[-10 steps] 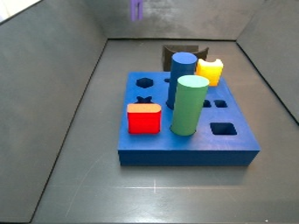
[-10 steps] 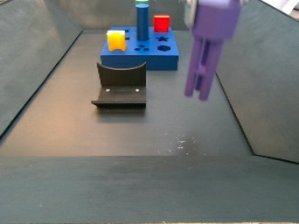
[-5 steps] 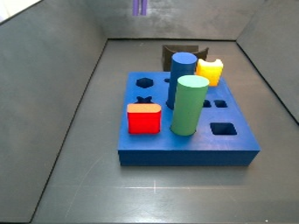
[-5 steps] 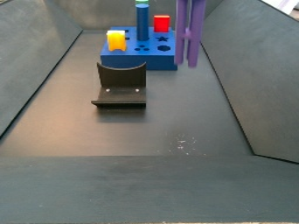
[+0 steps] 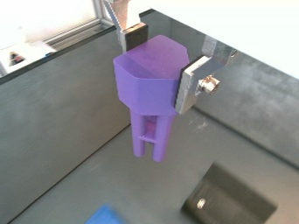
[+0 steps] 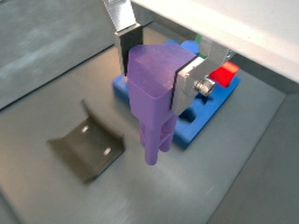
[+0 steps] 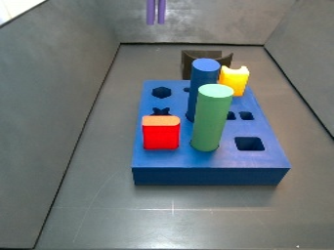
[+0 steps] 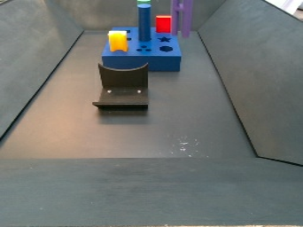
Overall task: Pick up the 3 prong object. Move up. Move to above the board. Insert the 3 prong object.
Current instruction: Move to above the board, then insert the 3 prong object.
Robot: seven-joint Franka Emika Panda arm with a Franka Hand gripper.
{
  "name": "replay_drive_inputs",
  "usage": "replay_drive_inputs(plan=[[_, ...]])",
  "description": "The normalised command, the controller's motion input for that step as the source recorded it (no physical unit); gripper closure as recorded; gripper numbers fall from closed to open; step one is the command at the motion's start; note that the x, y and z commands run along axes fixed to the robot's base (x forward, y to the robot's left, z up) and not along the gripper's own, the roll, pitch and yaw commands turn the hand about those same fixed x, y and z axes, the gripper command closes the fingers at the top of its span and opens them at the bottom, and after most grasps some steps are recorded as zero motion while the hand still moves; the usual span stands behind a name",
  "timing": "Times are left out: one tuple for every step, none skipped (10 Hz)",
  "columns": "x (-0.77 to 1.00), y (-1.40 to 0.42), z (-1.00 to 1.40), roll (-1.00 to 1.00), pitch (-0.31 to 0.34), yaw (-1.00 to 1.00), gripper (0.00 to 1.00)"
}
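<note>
You had the tall light-purple 3 prong object (image 6: 156, 92) clamped at its thick upper body between the flat silver fingers (image 6: 191, 79) of the gripper (image 5: 159, 54), hanging prongs-down in the air near the large blue rectangular board (image 7: 209, 132) with dark cut-outs, so I judged that you should carry it level over the matching hole, keep it upright, and lower only once the prongs lined up. Both wrist views showed the grip and the prongs closely with the dark L-shaped fixture (image 6: 86, 149) on the grey counter (image 8: 142, 133) below. The side views showed only a purple sliver at the top edge (image 7: 155, 11), yet laid out the board's open holes and its green cylinder (image 7: 209, 117).
</note>
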Motion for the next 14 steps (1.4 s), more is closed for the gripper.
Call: replay_drive_inputs(plan=[[0.0,-1.0,0.15,-0.01,0.013,0.0,1.0],[0.0,-1.0,0.15,0.0,0.016,0.01,1.0],[0.0,-1.0,0.16,-0.01,0.034,0.01,1.0],[0.0,-1.0,0.17,-0.01,0.042,0.0,1.0],[0.01,-1.0,0.17,-0.01,0.047,0.01,1.0],[0.02,-1.0,0.17,0.0,0.061,0.01,1.0],[0.03,-1.0,0.18,0.0,0.087,0.01,1.0],[0.06,-1.0,0.19,0.01,0.11,0.0,1.0],[0.08,-0.92,0.17,0.01,0.118,0.01,1.0],[0.09,-0.53,0.1,0.01,0.134,0.01,1.0],[0.08,-0.31,0.07,0.02,0.127,0.01,1.0],[0.06,-0.18,0.04,0.03,0.1,0.0,1.0],[0.0,0.0,0.0,0.0,0.0,0.0,1.0],[0.0,0.0,0.0,0.0,0.0,0.0,1.0]])
